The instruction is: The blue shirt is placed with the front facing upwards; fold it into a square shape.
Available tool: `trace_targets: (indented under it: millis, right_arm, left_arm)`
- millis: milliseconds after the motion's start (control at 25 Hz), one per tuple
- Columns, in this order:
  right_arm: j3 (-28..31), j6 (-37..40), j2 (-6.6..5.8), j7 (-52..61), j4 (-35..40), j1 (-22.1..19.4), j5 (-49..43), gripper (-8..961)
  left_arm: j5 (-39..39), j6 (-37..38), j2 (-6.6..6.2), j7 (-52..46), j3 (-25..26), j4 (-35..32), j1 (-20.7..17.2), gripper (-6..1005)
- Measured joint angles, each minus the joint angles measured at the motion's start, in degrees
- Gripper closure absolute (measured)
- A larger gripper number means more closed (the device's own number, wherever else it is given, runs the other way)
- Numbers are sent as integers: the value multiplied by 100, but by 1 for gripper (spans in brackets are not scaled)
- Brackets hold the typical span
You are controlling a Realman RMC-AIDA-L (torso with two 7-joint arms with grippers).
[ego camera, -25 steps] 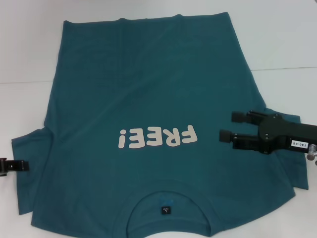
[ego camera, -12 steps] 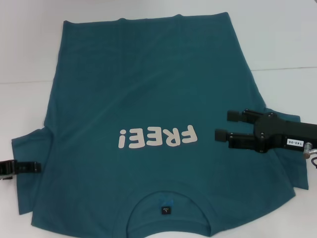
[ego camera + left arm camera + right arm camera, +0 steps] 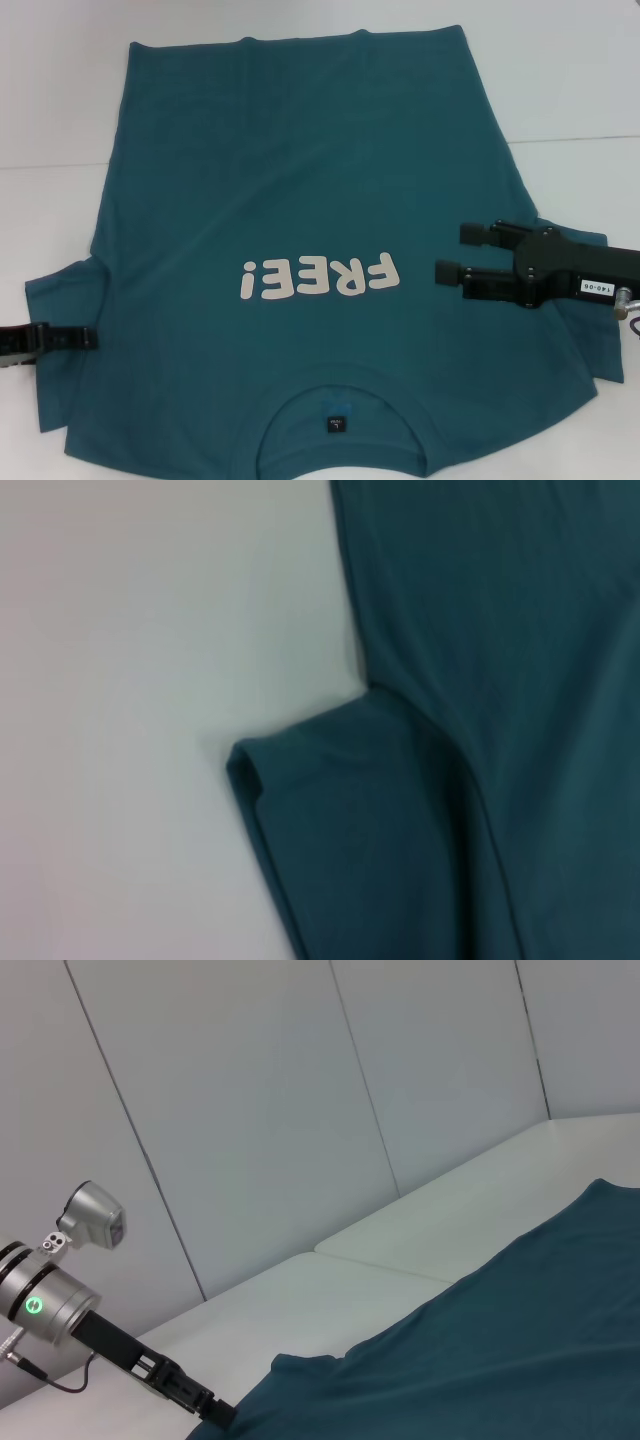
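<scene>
The blue shirt (image 3: pixel 300 190) lies spread flat on the white table, front up, with its off-white "FREE!" print (image 3: pixel 318 276) at mid-chest and its ribbed neck (image 3: pixel 337 425) nearest me. My left gripper (image 3: pixel 88 339) reaches in low from the left edge and sits over the shirt's left sleeve (image 3: pixel 55 300). The left wrist view shows that sleeve (image 3: pixel 340 810) and the shirt's side edge from above. My right gripper (image 3: pixel 455 252) hovers open over the shirt's right side, beside the print, with nothing between its fingers. The right wrist view looks across the shirt (image 3: pixel 500 1340) to the left gripper (image 3: pixel 215 1412).
The white table (image 3: pixel 560 80) shows bare around the shirt, with a seam line (image 3: pixel 575 139) crossing it. Pale wall panels (image 3: pixel 300 1110) stand behind the table on the left side.
My left gripper has slid rightward onto the left sleeve. The right gripper shifted slightly left, then held still. The shirt lies as before.
</scene>
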State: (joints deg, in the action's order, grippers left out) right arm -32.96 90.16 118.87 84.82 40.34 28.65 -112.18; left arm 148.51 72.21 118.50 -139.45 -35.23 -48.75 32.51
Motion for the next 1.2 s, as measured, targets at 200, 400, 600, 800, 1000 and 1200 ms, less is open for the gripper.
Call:
trace_targets:
  millis: [200, 400, 600, 800, 1000, 1200]
  right_arm:
    - [0, 4, -8, 48, 0, 0, 0, 37]
    - [-2, 15, -13, 68, 0, 1, 2, 37]
    - [-8, 18, -13, 92, 0, 10, 4, 37]
    - [-8, 18, -8, 103, 0, 16, 4, 37]
    - [-8, 18, -5, 105, 0, 18, 4, 37]
    - [-9, 24, -4, 106, 0, 18, 4, 37]
  left_arm:
    - [-34, 19, 4, -121, 10, 47, 16, 55]
    - [-34, 38, -36, -149, 6, 124, 28, 113]
    - [-32, 33, -35, -144, -4, 148, 32, 210]
    - [-25, 40, -28, -130, -1, 125, 23, 419]
    - [-40, 74, -14, -125, 15, 4, 4, 587]
    - [-43, 208, 30, -124, -1, -209, -25, 789]
